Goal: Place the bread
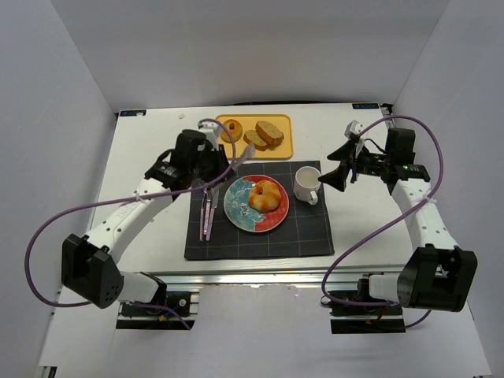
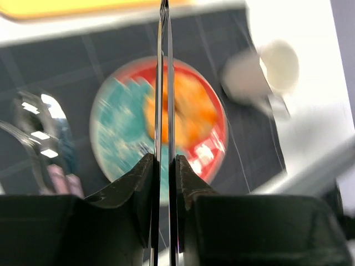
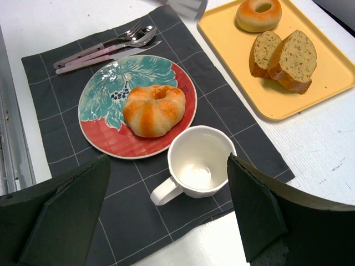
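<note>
The lumpy twisted golden roll lies on the teal and red plate; it also shows in the right wrist view and blurred in the left wrist view. The round roll with a dark dimple sits on the yellow tray, as the right wrist view shows too. My left gripper hovers just left of the plate, its fingers slightly open with nothing between them. My right gripper is open and empty, right of the white mug.
Two tan crusted slices lie on the tray beside the round roll. Cutlery lies on the dark placemat left of the plate. The mug stands right of the plate. White walls enclose the table.
</note>
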Action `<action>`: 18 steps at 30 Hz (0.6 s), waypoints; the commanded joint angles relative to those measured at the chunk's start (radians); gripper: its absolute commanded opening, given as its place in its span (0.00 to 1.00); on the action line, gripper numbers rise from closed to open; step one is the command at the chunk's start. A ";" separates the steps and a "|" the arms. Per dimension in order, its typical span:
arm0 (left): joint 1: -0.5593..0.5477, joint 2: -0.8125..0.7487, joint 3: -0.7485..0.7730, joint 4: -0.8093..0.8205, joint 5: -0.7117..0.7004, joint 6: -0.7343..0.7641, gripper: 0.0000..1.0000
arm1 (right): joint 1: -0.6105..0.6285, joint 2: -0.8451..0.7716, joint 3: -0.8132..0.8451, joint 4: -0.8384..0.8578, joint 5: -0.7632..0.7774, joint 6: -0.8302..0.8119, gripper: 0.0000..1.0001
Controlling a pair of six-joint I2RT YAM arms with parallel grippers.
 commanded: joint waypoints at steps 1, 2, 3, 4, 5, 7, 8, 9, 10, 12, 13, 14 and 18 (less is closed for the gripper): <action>0.082 0.076 0.078 0.051 -0.069 -0.025 0.25 | -0.005 -0.001 0.036 -0.007 -0.014 -0.019 0.89; 0.118 0.106 0.097 0.062 -0.078 -0.030 0.28 | -0.005 -0.003 0.035 -0.007 -0.015 -0.021 0.89; 0.132 0.136 0.117 0.065 -0.087 -0.031 0.30 | -0.005 -0.003 0.036 -0.006 -0.015 -0.019 0.89; 0.146 0.170 0.167 0.065 -0.116 -0.031 0.32 | -0.005 -0.005 0.035 -0.004 -0.017 -0.021 0.89; 0.171 0.246 0.198 0.064 -0.127 -0.031 0.34 | -0.005 -0.005 0.033 -0.003 -0.018 -0.021 0.89; 0.189 0.323 0.297 0.064 -0.130 -0.030 0.39 | -0.005 -0.005 0.030 0.002 -0.023 -0.021 0.89; 0.201 0.363 0.339 0.059 -0.147 -0.022 0.42 | -0.005 -0.005 0.028 0.004 -0.024 -0.019 0.89; 0.208 0.443 0.377 0.050 -0.153 -0.015 0.45 | -0.005 -0.005 0.028 0.005 -0.026 -0.021 0.89; 0.212 0.481 0.463 0.041 -0.155 0.001 0.46 | -0.005 -0.005 0.028 0.007 -0.027 -0.022 0.90; 0.228 0.599 0.549 -0.001 -0.161 0.011 0.48 | -0.005 -0.003 0.027 0.010 -0.027 -0.023 0.89; 0.231 0.635 0.589 -0.013 -0.161 0.016 0.51 | -0.005 -0.005 0.027 0.008 -0.027 -0.024 0.89; 0.237 0.664 0.662 -0.024 -0.161 0.024 0.52 | -0.005 -0.005 0.025 0.010 -0.026 -0.026 0.89; 0.241 0.771 0.772 -0.065 -0.166 0.022 0.54 | -0.007 -0.003 0.018 0.008 -0.021 -0.029 0.89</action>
